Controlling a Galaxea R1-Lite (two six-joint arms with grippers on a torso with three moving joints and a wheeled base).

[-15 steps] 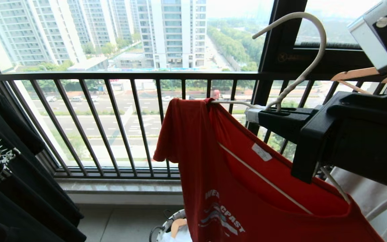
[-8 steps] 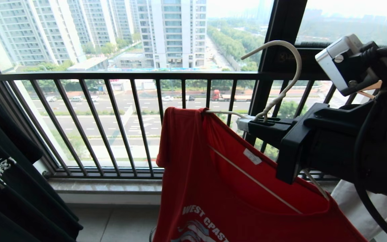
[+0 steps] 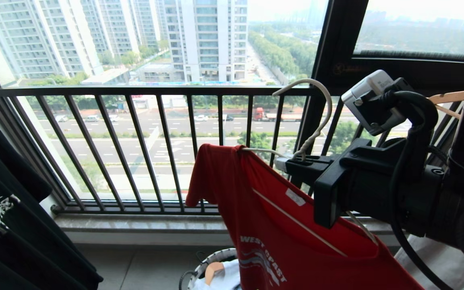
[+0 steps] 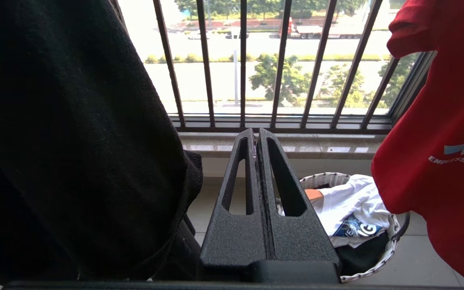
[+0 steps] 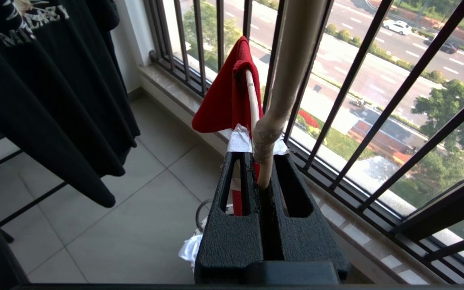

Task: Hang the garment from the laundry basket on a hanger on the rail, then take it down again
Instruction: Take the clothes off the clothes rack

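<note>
Right gripper (image 3: 286, 164) hides hanger (image 3: 316, 121) neck; basket (image 3: 212, 262) seemingly half-cropped.

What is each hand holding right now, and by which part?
The right hand grips the hanger at the neck, just below its hook, with the red T-shirt draped on it. The left hand is shut and holds nothing.

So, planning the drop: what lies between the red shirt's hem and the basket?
Nothing: in the left wrist view, only air separates red T-shirt from laundry basket.
</note>
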